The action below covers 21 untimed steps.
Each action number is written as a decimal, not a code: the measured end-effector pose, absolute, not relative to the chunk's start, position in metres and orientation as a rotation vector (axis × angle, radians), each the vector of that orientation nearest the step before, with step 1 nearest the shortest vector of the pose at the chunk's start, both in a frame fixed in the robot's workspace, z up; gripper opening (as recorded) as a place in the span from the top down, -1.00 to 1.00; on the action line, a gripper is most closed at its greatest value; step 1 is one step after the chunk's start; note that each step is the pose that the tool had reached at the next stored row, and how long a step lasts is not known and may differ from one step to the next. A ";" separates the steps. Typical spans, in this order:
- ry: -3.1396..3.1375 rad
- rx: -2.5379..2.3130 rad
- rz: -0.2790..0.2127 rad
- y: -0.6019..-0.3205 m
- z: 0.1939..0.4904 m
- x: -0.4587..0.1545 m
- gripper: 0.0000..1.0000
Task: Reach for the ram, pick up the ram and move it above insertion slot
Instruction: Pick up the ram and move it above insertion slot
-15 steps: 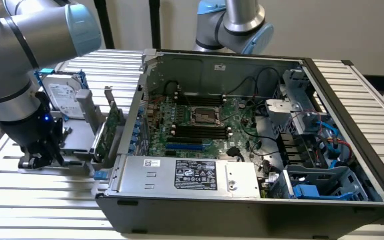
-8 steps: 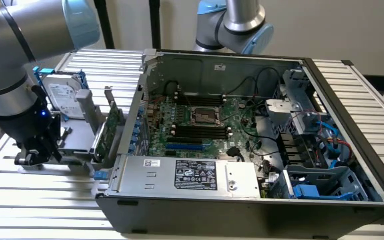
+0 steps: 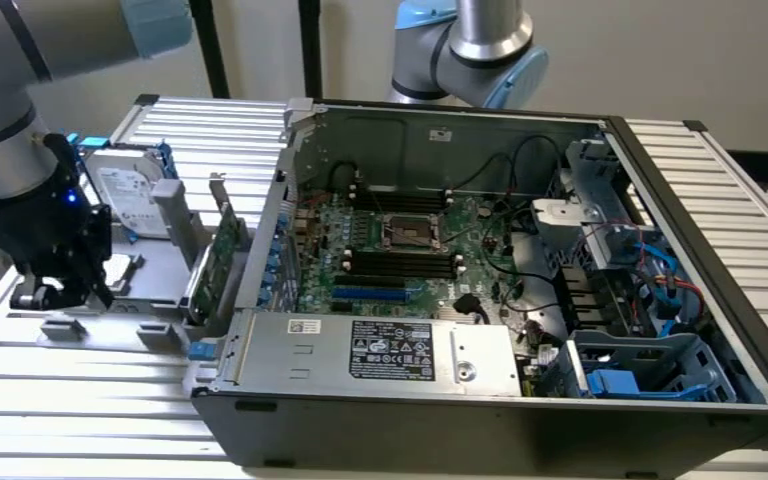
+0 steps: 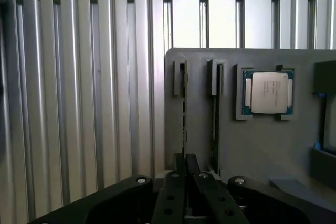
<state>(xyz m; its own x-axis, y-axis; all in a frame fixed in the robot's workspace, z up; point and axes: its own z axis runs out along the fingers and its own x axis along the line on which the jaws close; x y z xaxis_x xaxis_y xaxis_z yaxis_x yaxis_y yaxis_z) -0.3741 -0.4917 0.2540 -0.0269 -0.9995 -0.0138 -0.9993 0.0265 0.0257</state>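
The gripper (image 4: 185, 174) fingers (image 4: 176, 182) clench the ram (image 4: 184, 111), standing on edge in the grey holder tray (image 4: 262, 145), beside the CPU (image 4: 268, 93).

The ram (image 4: 184, 114) — thin, dark, seen edge-on — stands upright in a grey holder's (image 4: 262, 145) slot.
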 end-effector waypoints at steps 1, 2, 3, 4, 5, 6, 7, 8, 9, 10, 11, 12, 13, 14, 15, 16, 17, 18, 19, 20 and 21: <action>-2.245 2.186 -0.044 -0.492 0.258 -0.373 0.75; -2.245 2.186 -0.044 -0.492 0.263 -0.370 0.75; -2.245 2.186 -0.044 -0.492 0.268 -0.367 0.75; -2.245 2.186 -0.044 -0.492 0.272 -0.363 0.75; -2.246 2.187 -0.046 -0.492 0.277 -0.358 0.75; -2.247 2.188 -0.048 -0.492 0.281 -0.354 0.75; -2.247 2.189 -0.050 -0.492 0.286 -0.349 0.75; -2.248 2.190 -0.052 -0.492 0.290 -0.344 0.75; -2.249 2.190 -0.054 -0.493 0.295 -0.340 0.75; -2.250 2.191 -0.056 -0.493 0.300 -0.336 0.75; -2.251 2.192 -0.058 -0.493 0.304 -0.331 0.75; -2.251 2.193 -0.060 -0.493 0.309 -0.327 0.75; -2.252 2.194 -0.062 -0.493 0.313 -0.322 0.75; -2.253 2.195 -0.064 -0.493 0.318 -0.317 0.75; -2.254 2.196 -0.066 -0.493 0.322 -0.313 0.75; -2.254 2.197 -0.068 -0.493 0.327 -0.309 0.75; -2.255 2.198 -0.070 -0.493 0.331 -0.304 0.75; -2.256 2.198 -0.071 -0.494 0.336 -0.300 0.75; -2.257 2.199 -0.073 -0.494 0.340 -0.295 0.75; -2.257 2.200 -0.075 -0.494 0.345 -0.291 0.75; -2.258 2.201 -0.076 -0.494 0.350 -0.286 0.75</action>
<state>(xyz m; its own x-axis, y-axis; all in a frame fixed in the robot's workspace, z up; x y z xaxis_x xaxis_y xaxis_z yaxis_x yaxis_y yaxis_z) -0.2862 -0.4937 0.3495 -0.0261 -0.9988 -0.0425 -0.9993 0.0250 0.0263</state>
